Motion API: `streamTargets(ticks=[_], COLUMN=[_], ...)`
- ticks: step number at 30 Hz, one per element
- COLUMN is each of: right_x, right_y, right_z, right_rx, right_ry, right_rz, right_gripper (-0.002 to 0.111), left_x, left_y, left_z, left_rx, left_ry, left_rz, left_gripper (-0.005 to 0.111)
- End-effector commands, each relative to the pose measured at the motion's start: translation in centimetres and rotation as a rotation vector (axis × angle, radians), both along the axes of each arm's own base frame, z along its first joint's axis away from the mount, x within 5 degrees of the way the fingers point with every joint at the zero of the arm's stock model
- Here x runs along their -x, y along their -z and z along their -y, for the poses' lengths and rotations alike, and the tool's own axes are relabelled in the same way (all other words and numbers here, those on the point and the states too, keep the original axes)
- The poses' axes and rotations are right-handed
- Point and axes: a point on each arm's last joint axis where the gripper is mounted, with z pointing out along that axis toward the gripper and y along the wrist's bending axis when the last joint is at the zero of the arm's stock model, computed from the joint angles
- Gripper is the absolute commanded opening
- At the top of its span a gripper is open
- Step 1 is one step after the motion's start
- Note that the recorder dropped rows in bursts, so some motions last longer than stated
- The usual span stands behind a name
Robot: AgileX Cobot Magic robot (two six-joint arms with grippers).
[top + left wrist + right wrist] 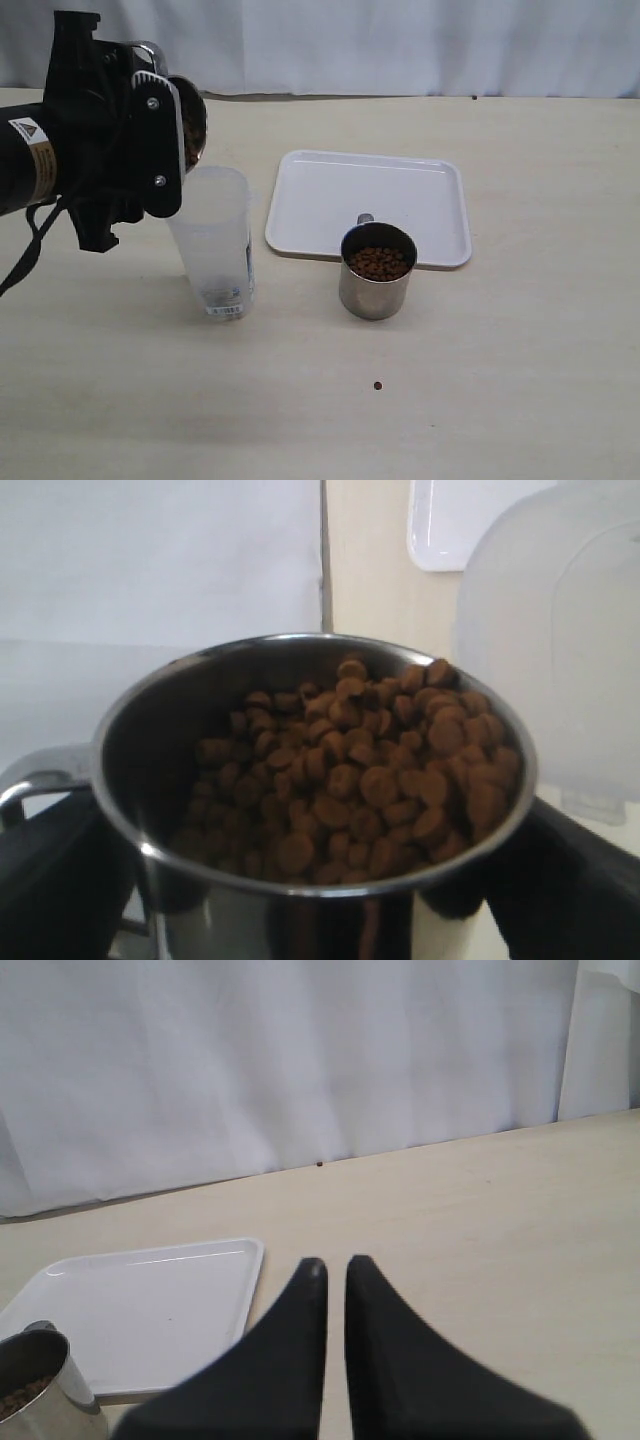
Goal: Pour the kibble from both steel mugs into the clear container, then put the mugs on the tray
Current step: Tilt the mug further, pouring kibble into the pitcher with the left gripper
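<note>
- One steel mug [300, 920], likely slick, rigid and heavy with kibble [360, 780], is clamped across its wall by the left end effector [168, 140], near the light, tippable clear container [215, 240].
- Right end effector [335, 1270]: pressed together, empty.

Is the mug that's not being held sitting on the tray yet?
No, that steel mug, full of kibble, stands on the table just in front of the tray.

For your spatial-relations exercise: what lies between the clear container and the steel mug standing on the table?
Nothing; the exterior view shows only bare tabletop between the clear container and the standing steel mug.
</note>
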Motion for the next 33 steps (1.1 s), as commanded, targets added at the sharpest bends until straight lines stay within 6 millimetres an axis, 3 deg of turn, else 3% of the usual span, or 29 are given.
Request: streamTargets(ticks=[1,33], right_x=[0.01,0.01], right_y=[0.05,0.05], right_z=[-0.02,-0.02], right_rx=[0.000,0.000], right_ry=[-0.004,-0.004], right_rz=[0.003,0.003], right_gripper=[0.005,0.005], left_x=[-0.08,-0.24], left_y=[-0.52,-0.96], left_z=[0.24,0.45], left_rx=[-0.021,-0.129], left_ry=[0.018,0.096], left_rz=[0.031,0.116], left_gripper=[0.000,0.000])
